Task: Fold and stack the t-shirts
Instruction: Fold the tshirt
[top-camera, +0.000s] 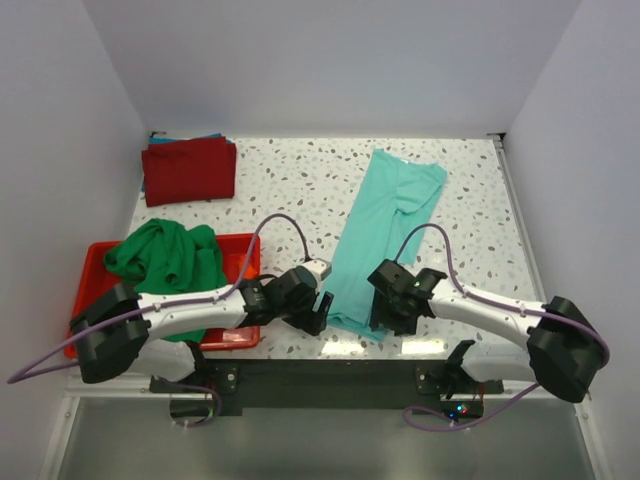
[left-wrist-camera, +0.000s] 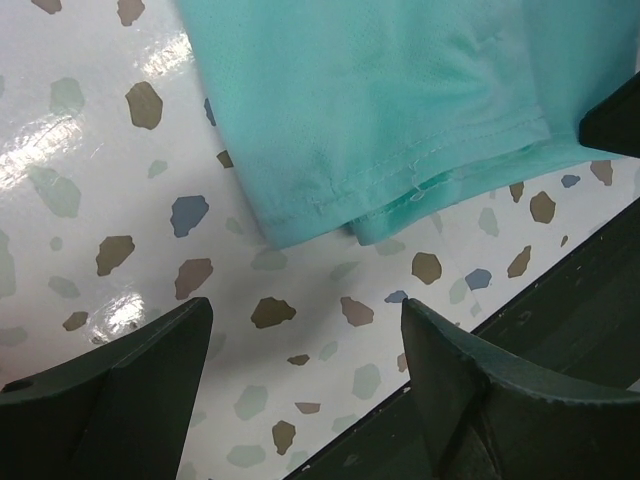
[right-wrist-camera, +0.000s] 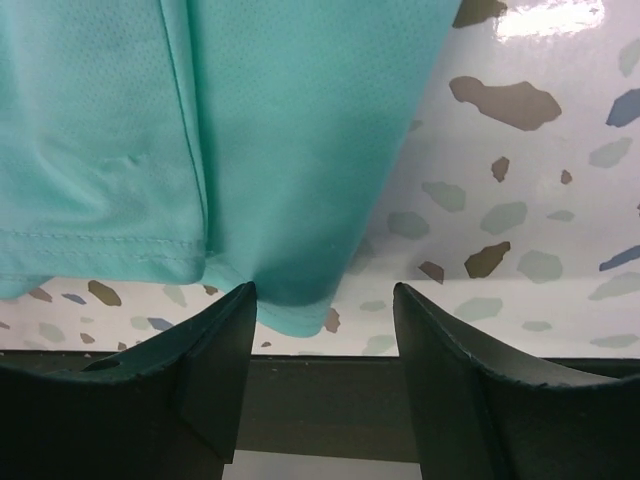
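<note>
teal shirt (top-camera: 385, 235): probably light, limp, folded lengthwise | best hold: pinch hem corners at its 6 o'clock end | left fingers (left-wrist-camera: 110, 390): spread, empty | right fingers (right-wrist-camera: 480, 400): spread, empty

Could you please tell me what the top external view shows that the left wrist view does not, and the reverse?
Only the top external view: the dark red t-shirt folded at the far left, and the green t-shirt heaped in the red bin. Only the left wrist view: hem stitching at the near corner of the teal t-shirt. Both: that t-shirt, the speckled table, and the open left gripper.
</note>
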